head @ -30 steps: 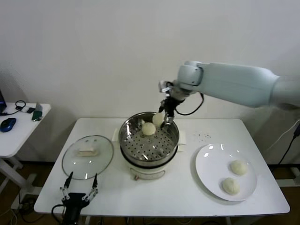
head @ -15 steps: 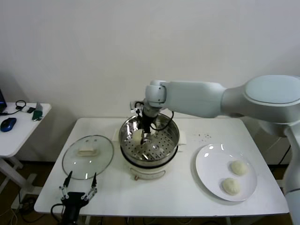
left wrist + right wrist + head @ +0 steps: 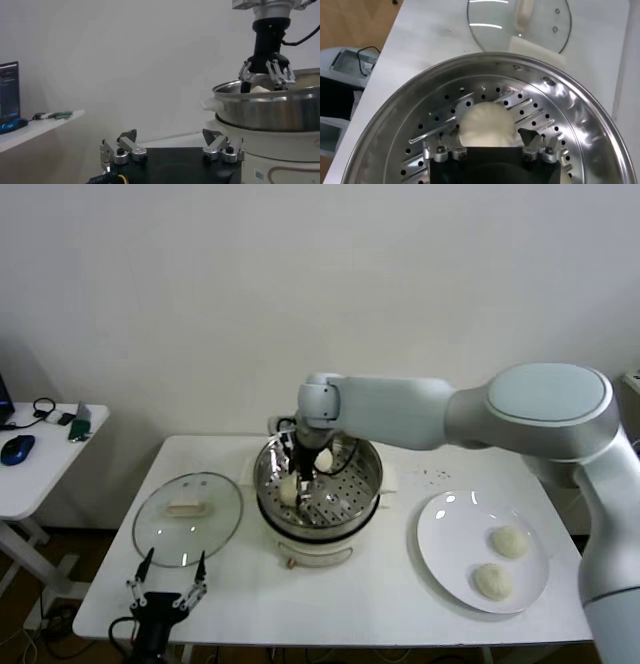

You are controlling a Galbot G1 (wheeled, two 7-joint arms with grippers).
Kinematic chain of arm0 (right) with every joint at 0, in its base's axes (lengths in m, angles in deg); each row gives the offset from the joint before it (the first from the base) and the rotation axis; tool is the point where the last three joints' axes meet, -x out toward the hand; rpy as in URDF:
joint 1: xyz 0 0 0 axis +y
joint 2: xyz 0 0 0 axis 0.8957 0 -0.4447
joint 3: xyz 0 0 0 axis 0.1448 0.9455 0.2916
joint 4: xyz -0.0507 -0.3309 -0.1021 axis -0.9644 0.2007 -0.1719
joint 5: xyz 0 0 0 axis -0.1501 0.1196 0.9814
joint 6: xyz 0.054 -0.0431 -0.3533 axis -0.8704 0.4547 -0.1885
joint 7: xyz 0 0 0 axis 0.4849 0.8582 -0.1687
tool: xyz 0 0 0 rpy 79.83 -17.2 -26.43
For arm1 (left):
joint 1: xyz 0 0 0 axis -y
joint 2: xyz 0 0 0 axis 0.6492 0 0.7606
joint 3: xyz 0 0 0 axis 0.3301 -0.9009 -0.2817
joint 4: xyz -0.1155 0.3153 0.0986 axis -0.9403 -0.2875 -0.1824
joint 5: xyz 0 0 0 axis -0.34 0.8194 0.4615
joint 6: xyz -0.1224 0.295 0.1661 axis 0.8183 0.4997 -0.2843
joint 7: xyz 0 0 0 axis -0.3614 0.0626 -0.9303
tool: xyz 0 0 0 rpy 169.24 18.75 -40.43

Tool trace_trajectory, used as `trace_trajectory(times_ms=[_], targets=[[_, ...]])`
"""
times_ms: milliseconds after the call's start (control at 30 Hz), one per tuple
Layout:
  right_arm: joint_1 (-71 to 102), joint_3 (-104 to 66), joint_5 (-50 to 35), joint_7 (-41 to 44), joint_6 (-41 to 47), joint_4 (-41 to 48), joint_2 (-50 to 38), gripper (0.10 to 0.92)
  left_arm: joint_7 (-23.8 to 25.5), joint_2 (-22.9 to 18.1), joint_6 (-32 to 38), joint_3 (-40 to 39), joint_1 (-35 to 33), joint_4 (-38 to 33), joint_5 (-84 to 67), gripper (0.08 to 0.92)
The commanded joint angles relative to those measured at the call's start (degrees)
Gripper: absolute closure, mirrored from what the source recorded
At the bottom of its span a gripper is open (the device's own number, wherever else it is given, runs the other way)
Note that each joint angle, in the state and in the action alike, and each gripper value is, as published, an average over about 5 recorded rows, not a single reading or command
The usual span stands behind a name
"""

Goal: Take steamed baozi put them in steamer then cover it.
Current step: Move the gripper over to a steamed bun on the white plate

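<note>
The right gripper (image 3: 293, 480) is reaching down inside the steamer (image 3: 318, 487), on the side nearest the cover (image 3: 187, 518). Its fingers (image 3: 534, 141) are standing spread apart on both sides of one baozi (image 3: 485, 125), which is lying on the perforated tray w/ the fingers close beside it; real contact I cannot tell, so the claw is looking released, not clenched. A second baozi (image 3: 324, 458) is sitting in the steamer too, toward the back wall. Two more baozi (image 3: 509, 541) (image 3: 491, 580) are lying on the white plate (image 3: 450, 534), at the steamer's other side from the cover. The cover is lying flat on the table (image 3: 400, 594), apart from the steamer. The left gripper (image 3: 172, 150) is waiting low at the table edge in front of the cover, fingers wide apart, holding nothing.
</note>
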Motion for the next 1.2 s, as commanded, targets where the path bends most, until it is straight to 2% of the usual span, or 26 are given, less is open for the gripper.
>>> trace_trajectory(times_ms=[33, 367, 533, 767, 1000, 1200], targets=[[-0.03, -0.72, 0.73, 0.67, 0.23, 0.28, 0.33, 0.203, 0.01, -0.06, -0.13, -0.02, 0.05, -0.01, 0.03, 0.177], [-10.9, -0.88, 4.35, 7.52, -4.75, -8.08, -11.61, 0.203, 0.03, 0.38, -1.08, -0.07, 0.95, -0.45, 0.06, 0.177], [-16.14, -0.13, 6.47, 9.44, -5.93, -17.67, -23.69, 0.203, 0.06, 0.09, -1.75, -0.38, 1.85, -0.35, 0.39, 0.177], [-18.17, 2.37, 13.54, 10.48, -6.65, -29.39, -40.56, 0.203, 0.1, 0.21, -1.78, -0.49, 2.25, 0.41, 0.77, 0.177], [-9.7, 0.55, 25.71, 10.33, -7.62, -34.97, -55.51, 0.203, 0.11, 0.24, -2.21, -0.21, 2.14, 0.3, 0.94, 0.177], [6.63, -9.69, 34.52, 9.72, -8.7, -33.5, -61.72, 0.203, 0.08, 0.0, -2.66, 0.15, 1.78, 0.13, 1.48, 0.177]])
